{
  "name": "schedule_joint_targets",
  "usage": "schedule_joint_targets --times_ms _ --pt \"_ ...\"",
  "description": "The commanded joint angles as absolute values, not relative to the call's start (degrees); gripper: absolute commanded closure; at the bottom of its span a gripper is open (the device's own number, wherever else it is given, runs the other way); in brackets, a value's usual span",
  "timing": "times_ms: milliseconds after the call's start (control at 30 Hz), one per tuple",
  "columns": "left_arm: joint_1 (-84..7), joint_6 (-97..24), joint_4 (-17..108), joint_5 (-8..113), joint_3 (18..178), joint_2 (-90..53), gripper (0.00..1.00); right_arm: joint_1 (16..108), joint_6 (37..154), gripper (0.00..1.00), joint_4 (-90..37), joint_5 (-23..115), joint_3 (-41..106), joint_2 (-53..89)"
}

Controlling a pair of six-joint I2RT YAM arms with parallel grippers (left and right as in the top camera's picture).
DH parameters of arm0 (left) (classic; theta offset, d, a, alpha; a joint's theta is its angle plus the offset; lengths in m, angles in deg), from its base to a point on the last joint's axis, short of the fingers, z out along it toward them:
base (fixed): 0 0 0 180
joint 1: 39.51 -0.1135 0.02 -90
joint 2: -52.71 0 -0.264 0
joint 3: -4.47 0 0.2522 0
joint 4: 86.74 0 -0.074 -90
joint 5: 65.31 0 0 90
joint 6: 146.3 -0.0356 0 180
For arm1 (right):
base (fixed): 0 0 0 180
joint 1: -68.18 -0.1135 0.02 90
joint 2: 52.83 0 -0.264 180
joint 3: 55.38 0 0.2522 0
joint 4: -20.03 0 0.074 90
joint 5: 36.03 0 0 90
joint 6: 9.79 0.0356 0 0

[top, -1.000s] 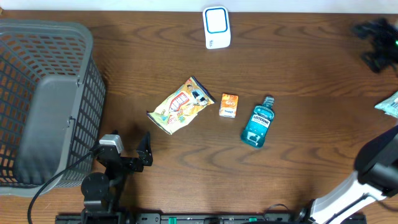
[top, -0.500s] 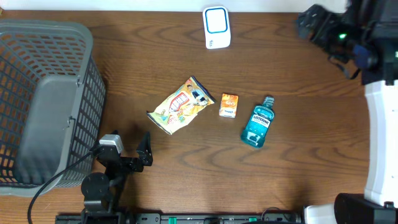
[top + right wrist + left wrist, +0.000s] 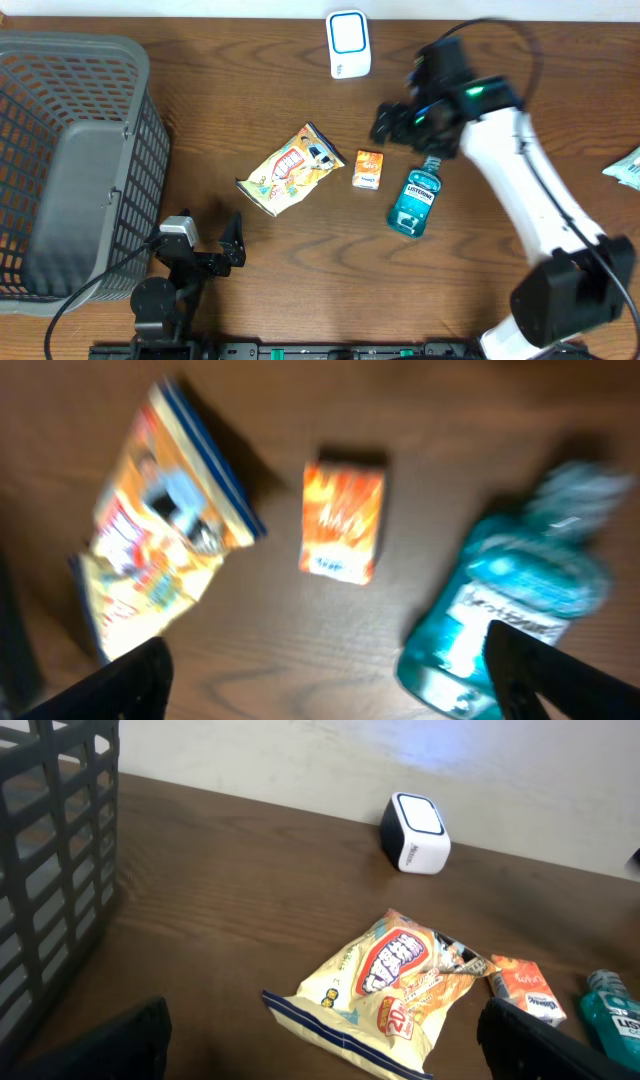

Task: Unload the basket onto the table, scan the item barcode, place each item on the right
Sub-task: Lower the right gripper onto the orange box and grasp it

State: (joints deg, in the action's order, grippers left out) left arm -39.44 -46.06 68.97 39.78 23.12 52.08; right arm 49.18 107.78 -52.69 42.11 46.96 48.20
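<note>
right gripper [image 3: 392, 122] spread wide near the orange box [image 3: 368, 168] and mouthwash bottle [image 3: 414, 201], left gripper [image 3: 230, 248] also spread

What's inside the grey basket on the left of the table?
From overhead, the basket shows only its own grey floor and mesh walls; no item is visible in it. The strip of floor along its right-hand wall is hidden by that wall.
</note>
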Motion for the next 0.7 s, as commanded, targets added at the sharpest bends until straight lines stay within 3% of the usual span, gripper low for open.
schedule_joint_targets --times_ms 0,167,400,667 --pt "-39.3 -46.6 68.0 40.5 21.9 52.5 0.02 46.9 107.6 0.09 -50.3 42.5 42.9 49.0" --pt "-39.3 -46.6 68.0 40.5 21.9 52.5 0.02 47.2 107.6 0.09 -46.6 43.4 41.1 49.1" --pt "-39.3 -46.6 68.0 40.5 21.9 52.5 0.02 47.6 108.4 0.01 -37.6 43.1 35.7 49.1" --pt "-39.3 -46.6 68.0 40.5 21.9 52.5 0.02 48.5 110.0 0.16 -29.1 41.2 29.4 49.2"
